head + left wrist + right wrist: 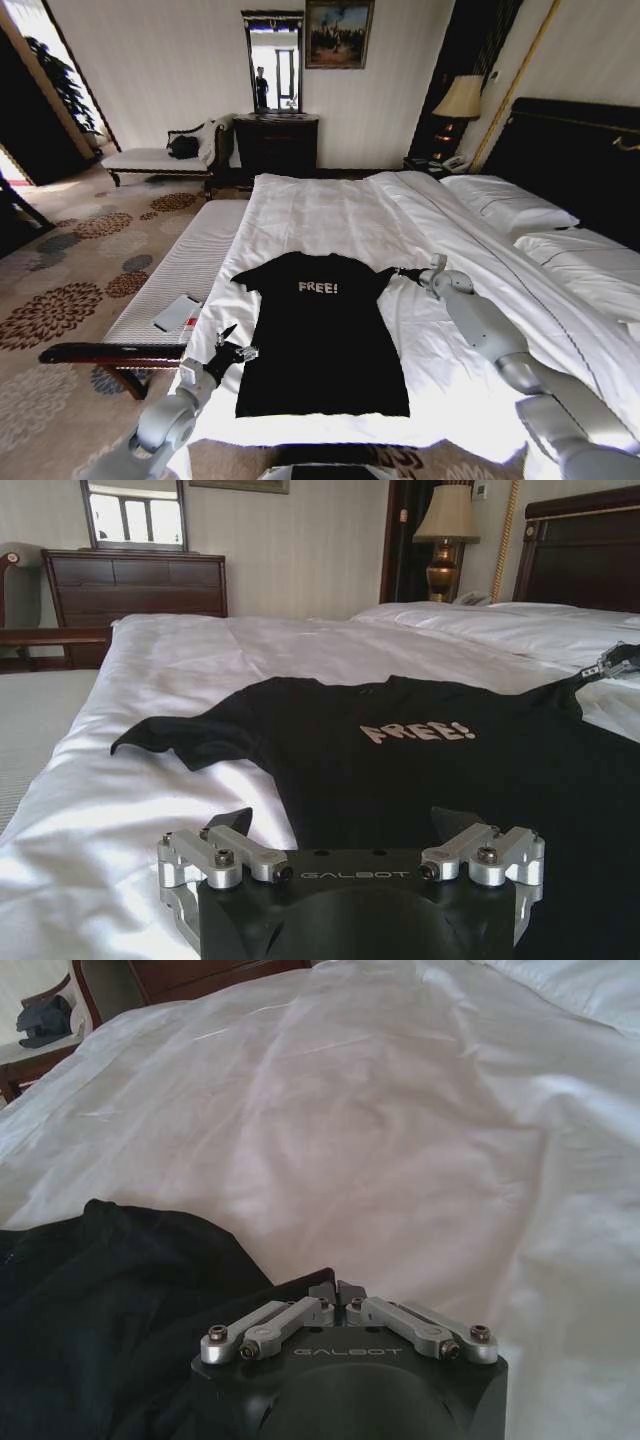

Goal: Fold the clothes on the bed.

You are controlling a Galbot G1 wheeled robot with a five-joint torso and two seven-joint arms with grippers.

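The clothes, a black T-shirt (322,340) with white "FREE!" lettering, lie spread flat and face up on the white bed (330,215). My left gripper (235,343) stands open at the shirt's lower left side edge, and in the left wrist view its spread fingers (238,822) frame the shirt (420,770). My right gripper (400,272) is shut at the tip of the shirt's right sleeve. In the right wrist view that gripper (336,1288) has its fingertips together on the black fabric's edge (150,1290). It also appears far off in the left wrist view, where the right gripper (615,665) sits at the sleeve.
A white-cushioned bench (190,260) runs along the bed's left side with a grey flat slab (178,312) on it. Pillows (510,205) and the dark headboard (570,150) are at the right. A dresser (275,145) and lamp (460,100) stand behind.
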